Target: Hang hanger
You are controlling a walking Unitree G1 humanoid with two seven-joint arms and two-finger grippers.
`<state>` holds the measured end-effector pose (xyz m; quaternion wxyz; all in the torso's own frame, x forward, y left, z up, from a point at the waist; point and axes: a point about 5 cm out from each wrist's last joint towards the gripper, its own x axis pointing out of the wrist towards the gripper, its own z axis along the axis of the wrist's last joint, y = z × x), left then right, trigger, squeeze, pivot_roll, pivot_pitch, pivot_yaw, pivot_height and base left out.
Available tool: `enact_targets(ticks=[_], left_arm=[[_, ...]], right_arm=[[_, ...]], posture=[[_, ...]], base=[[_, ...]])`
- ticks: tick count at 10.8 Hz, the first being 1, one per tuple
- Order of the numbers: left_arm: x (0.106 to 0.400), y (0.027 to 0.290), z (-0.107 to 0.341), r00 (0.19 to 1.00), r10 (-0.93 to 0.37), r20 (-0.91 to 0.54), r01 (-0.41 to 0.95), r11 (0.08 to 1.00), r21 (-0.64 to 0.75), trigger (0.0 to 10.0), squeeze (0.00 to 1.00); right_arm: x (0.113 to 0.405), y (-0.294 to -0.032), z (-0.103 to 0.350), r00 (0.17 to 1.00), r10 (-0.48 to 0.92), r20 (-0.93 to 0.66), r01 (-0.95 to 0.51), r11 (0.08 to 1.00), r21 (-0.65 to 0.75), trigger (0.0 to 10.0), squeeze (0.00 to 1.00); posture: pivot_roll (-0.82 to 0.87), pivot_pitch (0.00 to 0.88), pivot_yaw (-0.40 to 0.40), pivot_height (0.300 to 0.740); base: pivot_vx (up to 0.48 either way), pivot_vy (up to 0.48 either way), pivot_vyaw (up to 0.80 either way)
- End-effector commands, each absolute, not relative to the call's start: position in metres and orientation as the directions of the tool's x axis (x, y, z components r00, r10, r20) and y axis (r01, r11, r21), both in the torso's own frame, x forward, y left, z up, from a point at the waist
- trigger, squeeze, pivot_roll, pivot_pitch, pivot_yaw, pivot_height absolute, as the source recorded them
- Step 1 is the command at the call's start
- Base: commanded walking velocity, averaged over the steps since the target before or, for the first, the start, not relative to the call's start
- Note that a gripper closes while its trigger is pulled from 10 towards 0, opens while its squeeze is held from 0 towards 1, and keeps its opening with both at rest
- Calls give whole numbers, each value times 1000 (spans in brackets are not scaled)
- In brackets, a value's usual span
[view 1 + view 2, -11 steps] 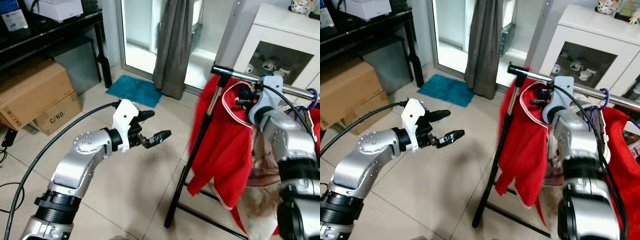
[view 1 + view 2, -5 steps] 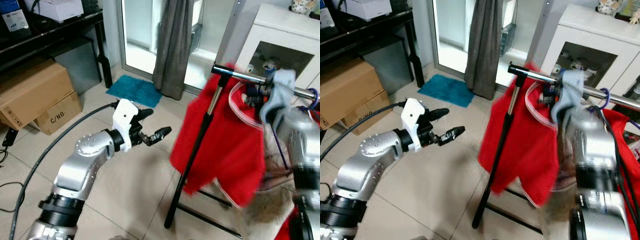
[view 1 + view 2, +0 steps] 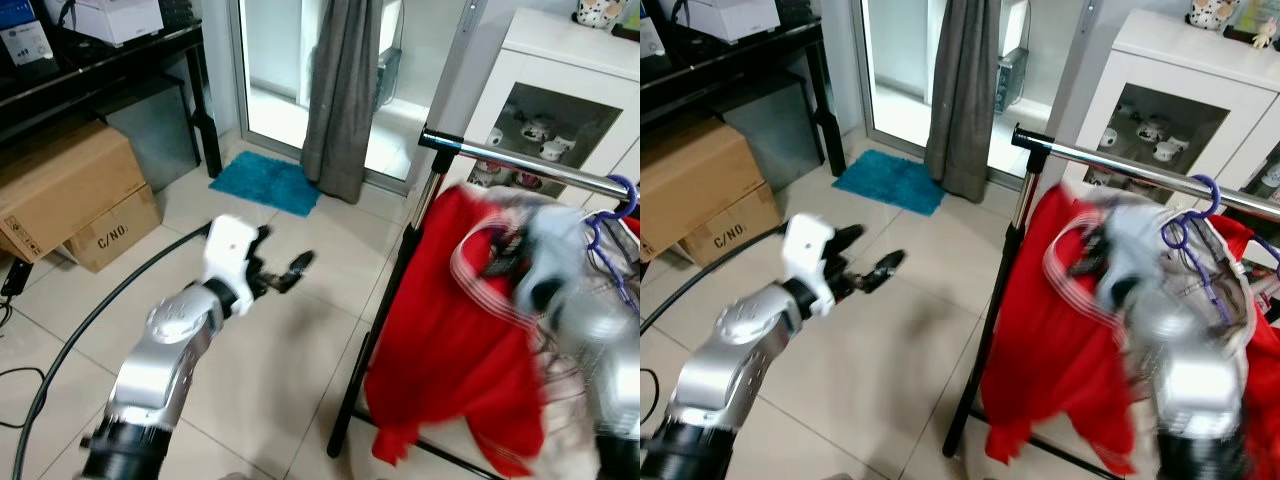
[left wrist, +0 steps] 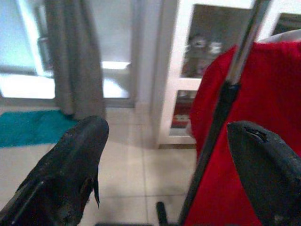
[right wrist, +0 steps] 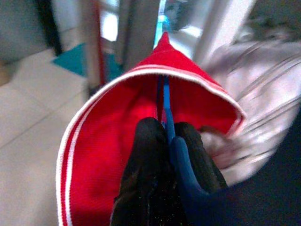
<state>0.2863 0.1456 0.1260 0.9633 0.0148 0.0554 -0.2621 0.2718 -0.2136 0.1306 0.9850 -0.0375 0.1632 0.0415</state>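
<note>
**Blue hanger pinched below the rail, red garment draped from it**

The right pincer (image 5: 164, 155) was closed on the blue hanger (image 5: 165, 110); in the right wrist view its two black fingers (image 5: 143, 160) pressed the thin blue stem from either side. The stem ran straight out along the fingers' line, up into the white-striped collar of the red garment (image 3: 455, 340), which wrapped round it. (The hook end could not be made out; the right arm was badly blurred in both head views.)

The hanger and garment sat just below the silver rail (image 3: 520, 165) of the clothes rack, near the rack's black upright post (image 3: 385, 320), with the cloth hanging long-axis down toward the tiled floor (image 3: 270, 340). A purple hanger (image 3: 1195, 205) was hooked over the rail farther along.

The left pincer (image 3: 280, 275) was held out over the floor, well apart from the rack, fingers spread wide with nothing between them. A teal mat (image 3: 268, 182), grey curtain (image 3: 340, 90) and cardboard boxes (image 3: 70, 190) lay beyond.
</note>
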Motion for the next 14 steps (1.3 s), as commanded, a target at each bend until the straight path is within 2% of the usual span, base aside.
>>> enact_targets(ticks=[1, 2, 5, 7, 11, 14], left_arm=[[285, 149, 124, 874, -472, -121, 476, 879, 11, 10000, 0], [281, 150, 120, 885, -450, -124, 452, 892, -6, 10000, 0], [271, 137, 113, 872, -469, -141, 472, 882, -14, 10000, 0], [270, 138, 111, 872, -466, -152, 469, 883, -16, 10000, 0], [271, 136, 112, 867, -473, -157, 477, 879, -19, 10000, 0], [270, 138, 111, 871, -465, -162, 468, 884, -20, 10000, 0]], right_arm=[[271, -210, 138, 962, 71, -264, -96, 992, -81, 0, 0], [266, -204, 125, 964, 64, -260, -93, 991, -101, 10000, 0], [253, -196, 98, 961, 53, -271, -56, 998, -6, 10000, 0], [250, -190, 95, 965, 69, -252, -72, 997, -3, 10000, 0], [250, -197, 96, 970, 46, -237, -56, 998, -34, 10000, 0], [250, -198, 95, 968, 45, -246, -48, 999, -7, 10000, 0]], posture=[[-161, 0, -48, 740], [-161, 0, -48, 740], [-134, 0, -61, 740], [-149, 0, -46, 740], [-156, 0, -34, 740], [-154, 0, -37, 740]], base=[[0, 0, 0], [0, 0, 0], [0, 0, 0], [-242, 0, 0], [-243, 0, 0], [0, 0, 0]])
